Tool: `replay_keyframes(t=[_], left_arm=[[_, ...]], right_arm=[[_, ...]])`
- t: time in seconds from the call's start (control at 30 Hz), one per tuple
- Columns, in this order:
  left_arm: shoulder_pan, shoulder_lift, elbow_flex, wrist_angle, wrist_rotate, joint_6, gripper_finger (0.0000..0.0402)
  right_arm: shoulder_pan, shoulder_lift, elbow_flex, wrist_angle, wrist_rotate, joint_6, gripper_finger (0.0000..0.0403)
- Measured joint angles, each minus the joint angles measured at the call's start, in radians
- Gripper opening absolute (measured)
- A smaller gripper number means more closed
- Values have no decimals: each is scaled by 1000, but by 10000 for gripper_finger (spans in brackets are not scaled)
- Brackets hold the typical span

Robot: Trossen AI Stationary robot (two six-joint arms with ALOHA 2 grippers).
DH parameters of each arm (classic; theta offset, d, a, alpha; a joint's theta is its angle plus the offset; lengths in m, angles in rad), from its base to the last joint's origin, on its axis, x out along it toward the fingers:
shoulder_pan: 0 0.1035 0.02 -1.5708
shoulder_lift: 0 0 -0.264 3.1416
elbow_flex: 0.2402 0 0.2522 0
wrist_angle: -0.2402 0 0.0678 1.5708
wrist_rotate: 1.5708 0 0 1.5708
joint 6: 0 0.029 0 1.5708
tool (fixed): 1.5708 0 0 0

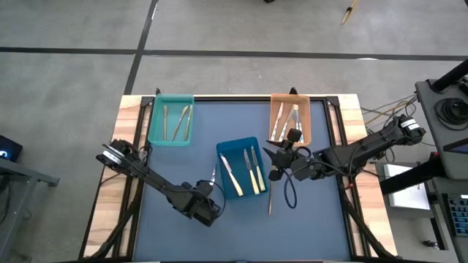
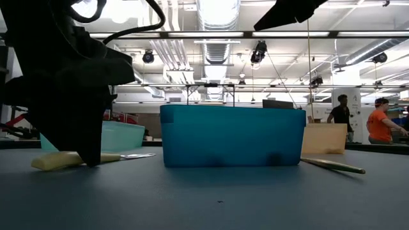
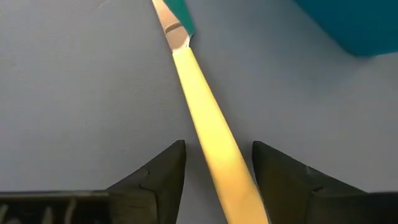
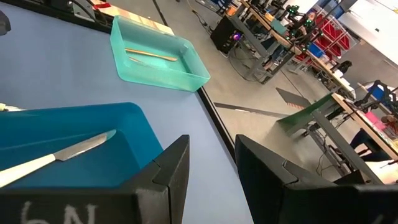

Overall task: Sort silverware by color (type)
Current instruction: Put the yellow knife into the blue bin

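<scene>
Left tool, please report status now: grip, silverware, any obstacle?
Left tool down at the mat, fingers astride the cream-handled knife, not yet clamped. Right tool waiting, empty, by the blue tray. Blue tray close beside the knife.

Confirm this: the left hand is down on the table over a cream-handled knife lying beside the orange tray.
Wrong tray. The left hand straddles the cream-handled knife beside the blue tray, not the orange tray; the high view shows it.

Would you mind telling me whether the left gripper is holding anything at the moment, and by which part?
Nothing is gripped yet: the left gripper straddles the handle of the cream-yellow knife on the table, fingers apart.
</scene>
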Motion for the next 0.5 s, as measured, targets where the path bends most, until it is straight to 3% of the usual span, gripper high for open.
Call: replay_keyframes(t=[0.5], left_arm=[[-1, 5, -3, -43, -1, -91, 55]], right_arm=[[0, 0, 0, 0, 0, -6, 121]])
